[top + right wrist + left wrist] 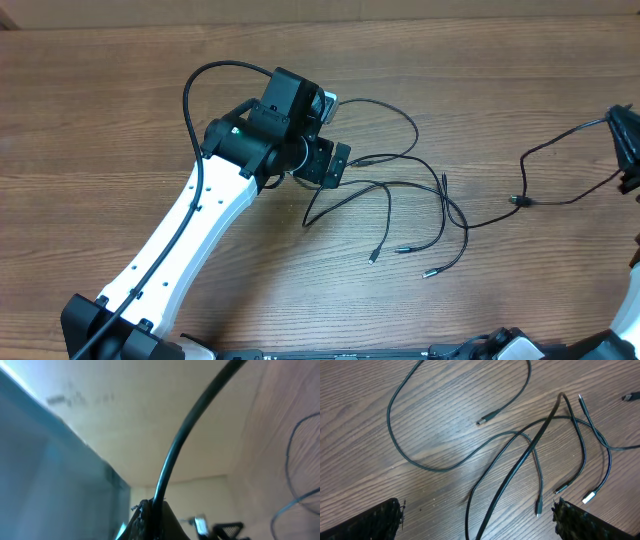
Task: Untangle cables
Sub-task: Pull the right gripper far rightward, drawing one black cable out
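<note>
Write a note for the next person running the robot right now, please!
Left gripper: open, empty, over the left end of the tangle.
Right gripper: shut on one cable at the right edge of the table.
Tangle: mid-table, strands crossing.
Done: that cable is stretched out rightward, its far end in the tangle.
Left: free it, then separate the rest.

Bare table (90, 130) left; cables (520, 462) sprawl centre (left arm (190, 230) above).
</note>
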Motion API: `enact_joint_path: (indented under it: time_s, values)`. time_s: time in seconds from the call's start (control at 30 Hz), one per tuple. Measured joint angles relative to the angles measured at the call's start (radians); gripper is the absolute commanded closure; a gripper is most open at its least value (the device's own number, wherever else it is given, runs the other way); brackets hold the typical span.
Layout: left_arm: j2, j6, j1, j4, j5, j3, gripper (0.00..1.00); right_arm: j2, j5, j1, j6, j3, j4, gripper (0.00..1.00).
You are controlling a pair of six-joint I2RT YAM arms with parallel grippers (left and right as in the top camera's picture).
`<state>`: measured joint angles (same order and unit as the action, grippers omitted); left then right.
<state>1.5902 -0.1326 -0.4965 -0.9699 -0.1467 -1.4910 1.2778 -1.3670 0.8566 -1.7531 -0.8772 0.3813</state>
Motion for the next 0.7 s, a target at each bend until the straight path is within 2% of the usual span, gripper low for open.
enact_joint_path:
  time_s: [0.23,0.37,0.47,0.57,0.7]
  values:
    - [0.0,0.0,0.0,0.0,0.0,0.0,0.0,0.005,0.159,0.0,0.0,0.0,-0.326,0.96]
    - [0.0,0.0,0.0,0.0,0.0,0.0,0.01,0.006,0.267,0.0,0.001,0.0,-0.503,0.84]
    - [0.0,0.0,0.0,0.0,0.0,0.0,0.0,0.006,0.356,0.0,-0.001,0.001,-0.558,0.8]
    - [0.0,0.0,0.0,0.0,0.0,0.0,0.0,0.006,0.467,0.0,-0.001,0.001,-0.56,0.8]
    - [0.0,0.0,0.0,0.0,0.0,0.0,0.0,0.006,0.632,0.0,-0.001,0.001,-0.561,0.85]
